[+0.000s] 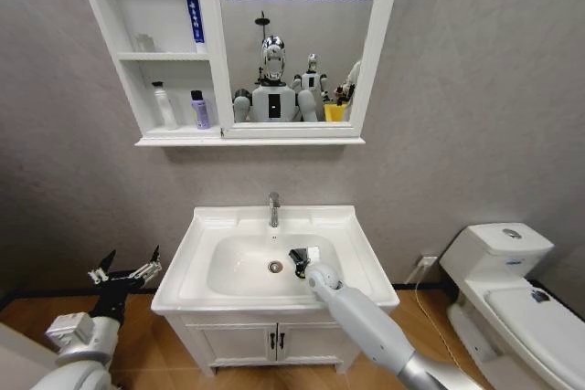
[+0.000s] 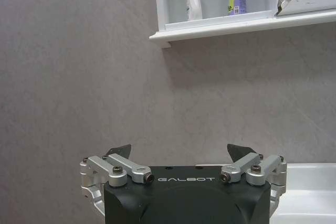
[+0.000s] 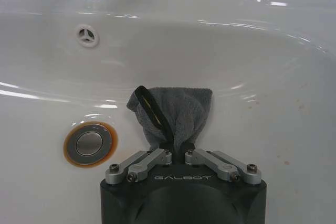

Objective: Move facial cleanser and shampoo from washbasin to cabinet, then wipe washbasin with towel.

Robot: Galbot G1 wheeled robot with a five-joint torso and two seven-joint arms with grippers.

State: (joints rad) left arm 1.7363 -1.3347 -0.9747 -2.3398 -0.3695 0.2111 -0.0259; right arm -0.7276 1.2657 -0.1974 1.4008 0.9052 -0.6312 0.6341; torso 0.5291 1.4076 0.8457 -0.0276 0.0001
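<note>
Down inside white ceramic washbasin (image 3: 252,61), beside metal drain (image 3: 89,144): right gripper (image 3: 178,150), jaws pinching grey towel (image 3: 176,114). Left gripper (image 2: 178,156) beside basin, jaws spread.

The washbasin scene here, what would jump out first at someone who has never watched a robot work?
The right end effector sits down in the washbasin bowl, shut on a dark towel beside the round drain. Up on the cabinet, the facial cleanser and shampoo stand side by side on the bottom shelf. The left end effector hangs open, left of the basin.
</note>
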